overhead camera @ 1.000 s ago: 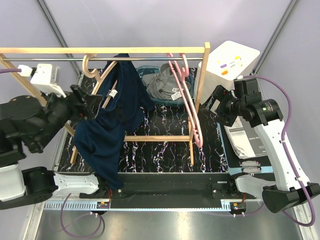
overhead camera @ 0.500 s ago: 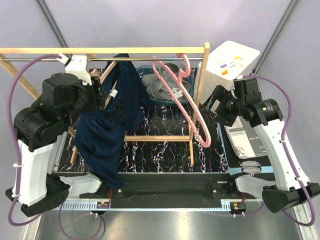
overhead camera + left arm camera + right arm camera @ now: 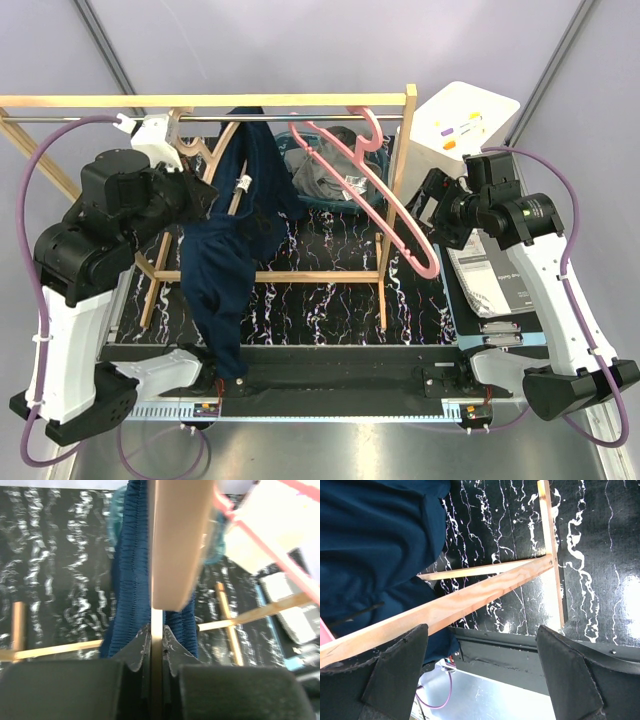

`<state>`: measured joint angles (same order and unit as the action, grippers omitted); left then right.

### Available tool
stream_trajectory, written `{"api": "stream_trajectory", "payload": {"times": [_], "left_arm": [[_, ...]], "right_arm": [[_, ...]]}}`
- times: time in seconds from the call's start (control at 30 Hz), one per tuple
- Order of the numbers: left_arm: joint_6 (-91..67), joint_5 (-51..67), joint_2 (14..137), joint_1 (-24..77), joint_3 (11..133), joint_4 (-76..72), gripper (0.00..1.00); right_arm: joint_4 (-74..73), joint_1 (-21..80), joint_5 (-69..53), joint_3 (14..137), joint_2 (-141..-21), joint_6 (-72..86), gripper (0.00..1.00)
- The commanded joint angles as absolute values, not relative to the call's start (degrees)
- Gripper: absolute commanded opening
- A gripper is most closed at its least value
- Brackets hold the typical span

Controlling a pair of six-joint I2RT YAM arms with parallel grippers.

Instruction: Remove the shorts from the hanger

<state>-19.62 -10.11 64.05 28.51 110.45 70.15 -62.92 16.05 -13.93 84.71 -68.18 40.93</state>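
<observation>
The navy shorts (image 3: pixel 228 262) hang from a wooden hanger (image 3: pixel 222 150) on the rack's metal rod, drooping down to the mat. My left gripper (image 3: pixel 205 197) is shut on that hanger. In the left wrist view the jaws of the left gripper (image 3: pixel 156 642) pinch the hanger's thin edge (image 3: pixel 175 545), with the navy shorts (image 3: pixel 131 580) bunched on both sides. The grey shorts (image 3: pixel 322 172) lie in a teal basket behind the rack. An empty pink hanger (image 3: pixel 385 205) slants out to the right. My right gripper (image 3: pixel 437 212) stands open beside the rack's right post, and its wrist view shows the right gripper (image 3: pixel 480 670) holding nothing.
The wooden rack (image 3: pixel 200 101) spans the black marbled mat (image 3: pixel 320 300); its lower bars (image 3: pixel 470 597) cross the right wrist view. A white box (image 3: pixel 460 125) and a printed sheet (image 3: pixel 490 280) sit at the right. The pink hanger (image 3: pixel 260 535) shows in the left wrist view.
My left arm swung in from the left and its gripper shut on the wooden hanger. The navy shorts now hang narrower and straighter. The pink hanger swung out rightwards.
</observation>
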Motion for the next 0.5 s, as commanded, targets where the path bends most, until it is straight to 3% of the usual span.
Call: {"api": "stream_trajectory", "payload": {"times": [0.0, 0.47], "left_arm": [[-25.13, 0.78, 62.67, 26.90, 110.83, 63.47, 0.00], [-42.27, 13.44, 55.64, 24.26, 102.77, 48.80, 0.00]], "right_arm": [[-62.31, 16.17, -16.70, 86.84, -68.29, 39.90, 0.97], [-63.02, 16.17, -16.52, 88.59, -68.64, 37.71, 0.97]]}}
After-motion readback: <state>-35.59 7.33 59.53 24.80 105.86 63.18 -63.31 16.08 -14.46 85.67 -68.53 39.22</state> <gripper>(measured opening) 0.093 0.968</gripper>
